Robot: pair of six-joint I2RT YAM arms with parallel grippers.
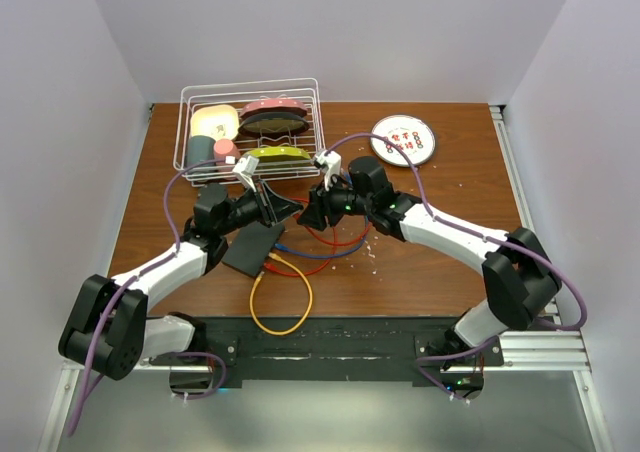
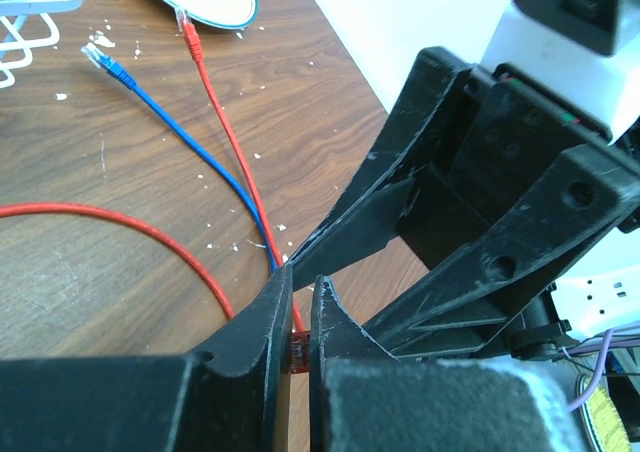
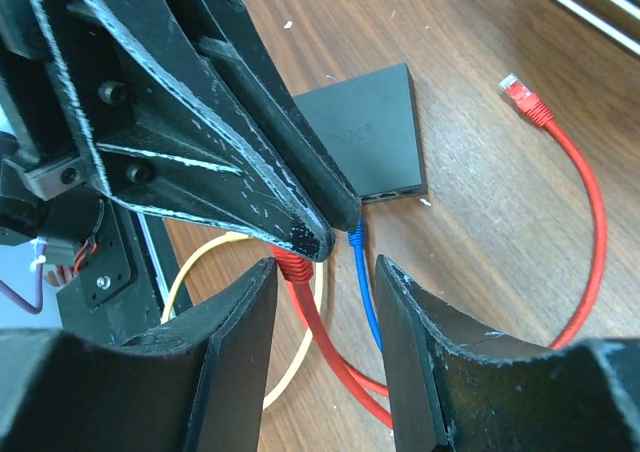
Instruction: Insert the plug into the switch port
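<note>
The switch (image 1: 252, 249) (image 3: 365, 132) is a flat black box lying on the wooden table below my left gripper. My left gripper (image 1: 290, 209) (image 2: 300, 277) is shut on the red plug (image 2: 298, 352), held between its fingers above the table. The red cable (image 3: 310, 307) hangs down from the plug. My right gripper (image 1: 308, 212) (image 3: 325, 272) meets it tip to tip, open, its fingers (image 3: 235, 322) straddling the ribbed red boot (image 3: 290, 264) without pinching it. A blue cable (image 3: 365, 292) runs between the right fingers toward the switch's socket edge; its end is hidden behind the left fingertip.
A yellow cable (image 1: 280, 302) loops from the switch toward the near edge. Loose red (image 3: 520, 92) and blue (image 2: 100, 60) plugs lie on the table. A white wire basket (image 1: 250, 127) with dishes stands at the back, and a round white disc (image 1: 403, 139) at the back right.
</note>
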